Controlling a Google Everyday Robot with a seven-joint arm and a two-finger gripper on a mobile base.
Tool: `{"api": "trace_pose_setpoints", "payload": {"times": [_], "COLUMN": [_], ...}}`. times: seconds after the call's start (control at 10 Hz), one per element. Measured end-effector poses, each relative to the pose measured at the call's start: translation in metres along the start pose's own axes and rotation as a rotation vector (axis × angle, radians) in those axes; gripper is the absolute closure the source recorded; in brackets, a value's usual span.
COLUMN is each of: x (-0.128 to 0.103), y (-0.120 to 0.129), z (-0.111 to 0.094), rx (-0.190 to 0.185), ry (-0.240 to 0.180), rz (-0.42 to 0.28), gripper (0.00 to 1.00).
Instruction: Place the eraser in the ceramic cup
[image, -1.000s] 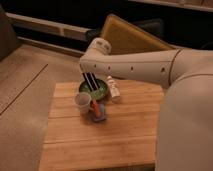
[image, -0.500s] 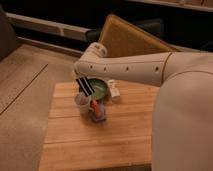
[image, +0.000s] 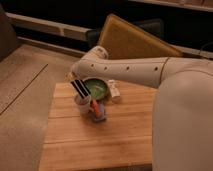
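Nearest on the wooden table is one small blue-and-orange thing, just beside one white cup. One black striped eraser leans with its lower end inside that cup, so the placing step is in hand. The gripper, just above the cup, is closed, seemingly on the eraser's top end. The next move calls for letting go, then lifting clear without tipping the cup. Behind stand one green bowl and one small white object.
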Motion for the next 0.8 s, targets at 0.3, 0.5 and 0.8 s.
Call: {"api": "trace_pose_setpoints", "payload": {"times": [0.3, 0.5, 0.8], "x": [0.0, -0.003, -0.013], "y": [0.001, 0.004, 0.013], "z": [0.0, 0.005, 0.017], "rx": [-0.005, -0.011, -0.034], "ry": [-0.001, -0.016, -0.038], "rz": [-0.004, -0.033, -0.077], "gripper": [1.0, 1.0, 1.0]}}
